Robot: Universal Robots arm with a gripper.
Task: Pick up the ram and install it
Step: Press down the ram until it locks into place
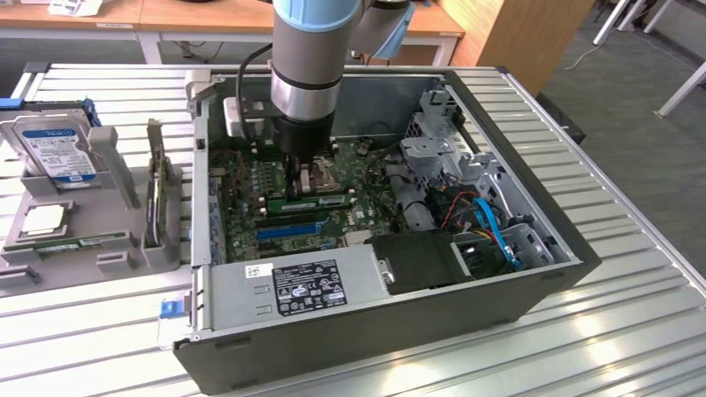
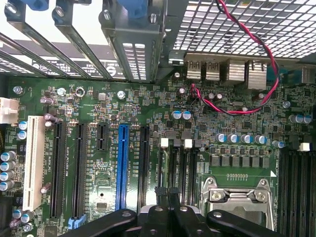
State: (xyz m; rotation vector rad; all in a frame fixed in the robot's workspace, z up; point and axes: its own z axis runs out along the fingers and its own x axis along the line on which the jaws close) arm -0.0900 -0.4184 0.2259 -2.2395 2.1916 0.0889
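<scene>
Low over the motherboard (image 2: 98, 168), the gripper (image 2: 168, 191) has its fingers pressed together and empty, likely to push down. Beneath it in the exterior view, the ram (image 1: 314, 201) lies along its slot inside the case (image 1: 530, 281). Beside the case sits a tray (image 1: 111, 248).

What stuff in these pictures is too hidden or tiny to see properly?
- Gripper: in the exterior view the arm covers it, so what it touches is unclear.
- Ram in the motherboard slot: partly behind the arm in the exterior view, so whether it is fully seated is unclear.
- Hard drive label: print too small to read.
- Power supply label: print too small to read.
</scene>
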